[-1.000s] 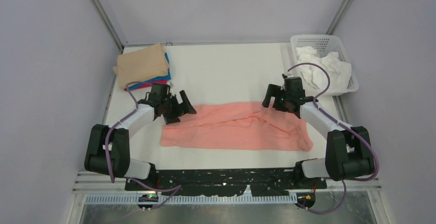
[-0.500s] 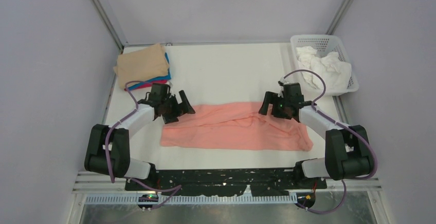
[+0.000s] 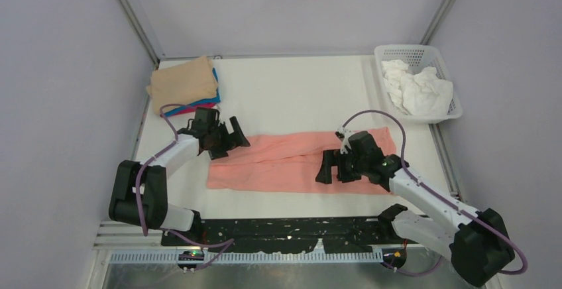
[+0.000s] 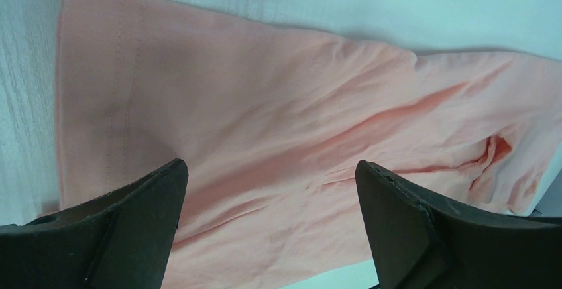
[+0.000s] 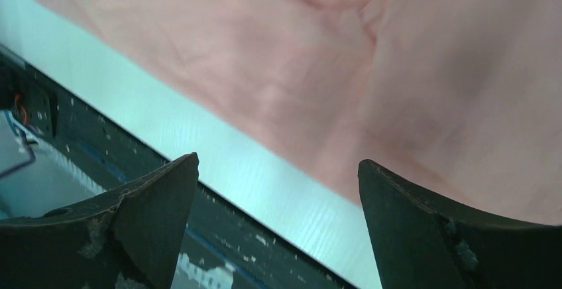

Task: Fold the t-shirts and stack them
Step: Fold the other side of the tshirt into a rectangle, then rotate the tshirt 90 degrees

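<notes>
Salmon-pink t-shirt (image 3: 285, 163) spread flat, left hand (image 3: 235, 142), right hand (image 3: 333, 170) gaping above it

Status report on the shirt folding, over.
Left claw open, over pink shirt, left end. Right claw open, over its near right edge. Shirt lies flat, ungripped. Nothing in the way.

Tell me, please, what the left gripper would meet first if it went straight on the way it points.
The left gripper would most likely meet the pink shirt lying below it; its height above the cloth is unclear.
</notes>
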`<state>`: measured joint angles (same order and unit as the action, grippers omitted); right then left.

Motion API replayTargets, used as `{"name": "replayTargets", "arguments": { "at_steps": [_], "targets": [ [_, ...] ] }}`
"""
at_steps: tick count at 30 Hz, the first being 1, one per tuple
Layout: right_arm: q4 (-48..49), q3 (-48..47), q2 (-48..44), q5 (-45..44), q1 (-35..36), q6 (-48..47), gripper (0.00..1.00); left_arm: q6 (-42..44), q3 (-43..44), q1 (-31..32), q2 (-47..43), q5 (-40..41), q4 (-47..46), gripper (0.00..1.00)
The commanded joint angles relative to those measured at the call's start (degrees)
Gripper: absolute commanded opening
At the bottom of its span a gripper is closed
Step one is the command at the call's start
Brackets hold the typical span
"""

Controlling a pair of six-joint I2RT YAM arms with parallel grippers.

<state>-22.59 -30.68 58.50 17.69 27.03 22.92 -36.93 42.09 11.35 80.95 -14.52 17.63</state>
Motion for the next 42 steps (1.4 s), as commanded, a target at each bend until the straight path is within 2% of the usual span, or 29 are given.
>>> {"name": "replayTargets", "arguments": {
  "at_steps": [1,5,6,9,12,15,17,20,23,26,30,33,37,39,42],
  "targets": [
    [-9.80,1.41,-10.32,-4.42,5.07,5.44,0.95,1.11,1.30,-0.10,-1.15,0.64,-0.40,1.00],
    [-11.96,-0.89,-15.10,-6.06,5.23,2.26,0.95,1.31,2.02,-0.10,-0.79,0.98,0.35,1.00],
    [-12.26,-1.49,-15.31,-7.70,5.19,4.01,0.95,1.21,2.03,-0.10,-0.74,0.97,0.36,0.99],
    [-15.83,-1.84,-12.90,-19.84,4.26,13.58,0.95,0.98,1.11,-0.10,-0.88,1.02,0.67,1.00],
    [-15.84,-0.26,-7.33,-22.39,2.34,19.45,0.95,0.83,-0.48,-0.10,-1.41,1.43,0.98,1.00],
    [-11.82,1.72,-0.69,-27.02,-0.22,23.44,0.95,0.02,-2.75,-0.06,-2.15,1.77,1.09,1.00],
    [-7.62,3.11,2.05,-27.08,-2.56,24.38,0.95,-0.07,-4.07,-0.10,-2.79,1.63,1.31,1.00],
    [0.55,4.40,6.04,-26.91,-5.75,24.11,0.95,-0.50,-6.38,-0.10,-4.01,2.14,1.81,1.00],
    [3.33,1.99,11.04,-25.95,-8.50,20.82,0.95,-0.72,-8.43,-0.10,-5.50,1.78,3.45,0.99],
    [3.87,-3.39,18.41,-23.56,-9.07,17.04,0.95,-0.82,-11.33,-0.10,-8.50,-0.27,4.36,1.00],
    [8.10,-10.61,26.88,-20.72,-9.10,13.21,0.95,-1.38,-14.85,-0.06,-12.79,0.79,7.53,1.00],
    [9.12,-21.05,34.76,-20.77,-9.16,9.91,0.95,-3.58,-17.39,0.92,-15.71,-2.15,7.59,1.00],
    [3.45,-37.78,46.99,-20.43,-9.14,2.45,0.95,-8.81,-19.35,7.09,-19.08,-1.78,7.43,0.99],
    [3.78,-43.74,51.97,-14.73,-9.11,0.42,0.95,-12.32,-20.58,10.55,-20.41,-1.39,6.23,1.00],
    [5.29,-50.62,57.88,-11.46,-9.10,-1.07,0.95,-19.64,-23.42,17.04,-22.43,0.98,1.95,1.00]
  ]
}}
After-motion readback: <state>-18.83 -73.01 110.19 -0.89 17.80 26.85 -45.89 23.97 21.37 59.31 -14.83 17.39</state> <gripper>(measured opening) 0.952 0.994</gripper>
